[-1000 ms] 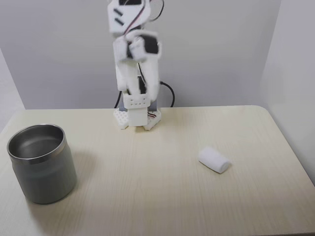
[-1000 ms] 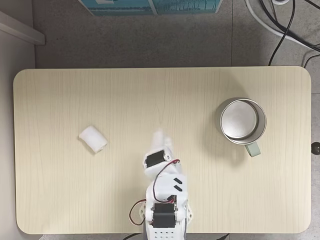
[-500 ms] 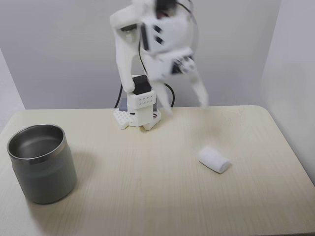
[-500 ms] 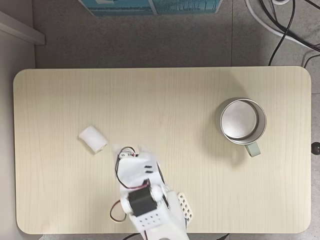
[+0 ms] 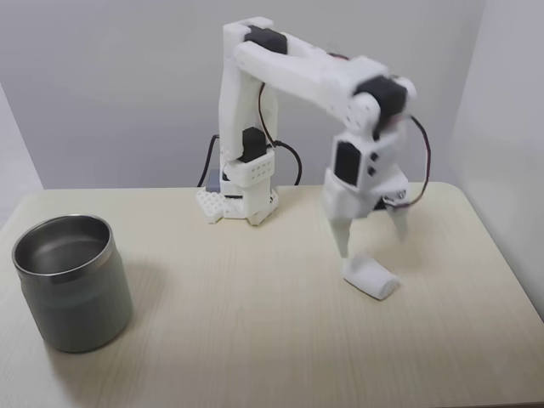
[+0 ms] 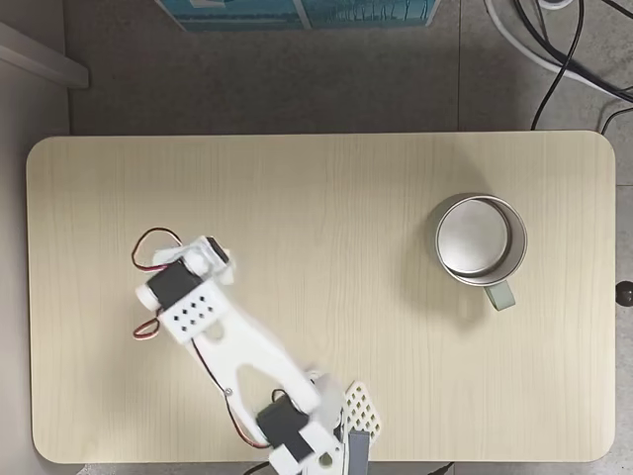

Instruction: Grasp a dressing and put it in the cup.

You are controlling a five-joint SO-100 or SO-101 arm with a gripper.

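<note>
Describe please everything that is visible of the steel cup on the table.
The cup is a wide steel cylinder, dull grey outside with a brighter rim. It stands upright, open and empty, near the table's left edge in a fixed view from the front. In a fixed view from above, a pale green tab shows at its lower side. Only the table touches it; the gripper is far away.

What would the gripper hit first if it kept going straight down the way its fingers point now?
Most likely the dressing: the open gripper points down with its fingertips just above the roll, one on each side. Depth is uncertain, so a fingertip might meet the table beside it first.
</note>
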